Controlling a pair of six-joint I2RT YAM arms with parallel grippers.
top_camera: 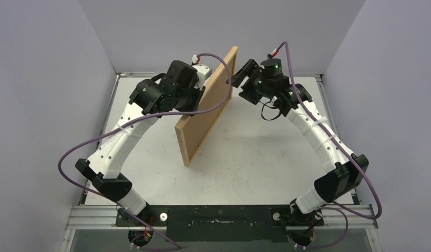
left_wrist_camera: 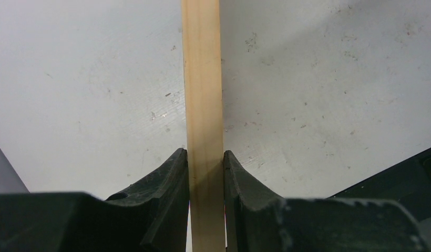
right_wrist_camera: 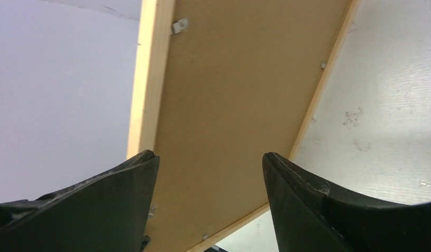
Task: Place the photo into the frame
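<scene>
Two white robot arms rise from the near edge of a pale grey counter (top_camera: 255, 157) and curve inward toward its far half. Between them a thin light-wood rectangular picture frame (top_camera: 208, 105) stands on edge, sloping from a near lower corner up to a far upper corner. A flat brown hardboard backing board (right_wrist_camera: 239, 105) sits in it, facing the right arm. Whether the near corner touches the counter cannot be told.

Likely risks from this pose: the left pincer (left_wrist_camera: 205, 163) alone carries the frame, pinching one narrow rail across its thickness. The tall panel therefore has leverage to swivel or slip in that small grip. If the right pincer (right_wrist_camera: 211, 157) presses the backing off-centre, the frame may twist free. The small metal tabs (right_wrist_camera: 180, 24) along the backing's edge look fiddly for broad fingers, and a miss could scrape the board. The photo, a glossy print, appears in no view. Whether it lies behind the backing or elsewhere cannot be told.

Left pincer: pressed onto the frame's rail, one finger against each face. The rail runs straight away from the wrist camera, above the counter.

Right pincer: spread wide, holding nothing. It is on the far right side of the frame, aimed at the backing and close to it. No contact is visible. In its wrist view the backing shows between its two fingers, with a pale rail at the left.
</scene>
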